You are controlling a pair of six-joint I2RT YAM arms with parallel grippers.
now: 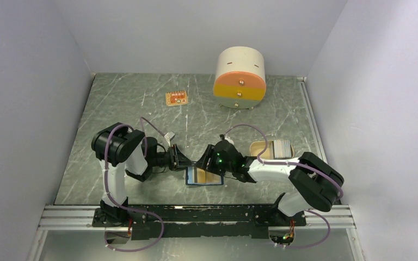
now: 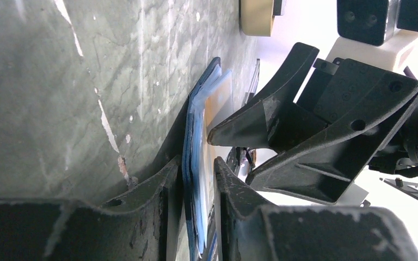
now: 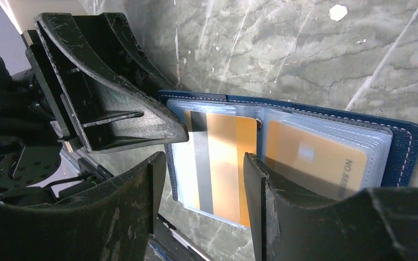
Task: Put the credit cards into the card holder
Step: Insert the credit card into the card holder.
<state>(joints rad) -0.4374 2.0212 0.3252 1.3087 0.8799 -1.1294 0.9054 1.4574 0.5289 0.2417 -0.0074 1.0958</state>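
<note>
Task is partway done, by my read. The card holder [image 3: 407, 142] lies open on the tabletop [image 1: 141, 125] between your two arms, near the front edge, with its clear sleeves facing up.

Two credit cards sit in it:
- A gold striped card [image 3: 217, 163] is in one sleeve, on the side toward your left arm.
- A gold numbered card [image 3: 315, 157] is in the sleeve just beside it.
- I can't tell whether the striped one is pushed all the way home.

Your right tool [image 3: 204, 159] is spread with nothing between the jaws. It hangs right over the striped card. The left wrist view shows one of its fingertips down at that sleeve.

Your left tool [image 2: 197, 163] straddles the holder's outer edge, one jaw on the tabletop side of the navy cover and one on the sleeve side. I can't tell whether it pinches the edge or only flanks it.

What's left: a beige item [image 1: 260, 148] with a grey stack [image 1: 281, 147] touching it sits near your right arm, well apart from the holder. Those may be more cards, but they're too small to call. If they are, they need loading.

Other containers: the cream-and-orange round drawer unit [image 1: 239, 79] stands at the back with its drawers shut and contents hidden. A small orange tag [image 1: 177, 98] lies loose at back left and is not part of the job.
</note>
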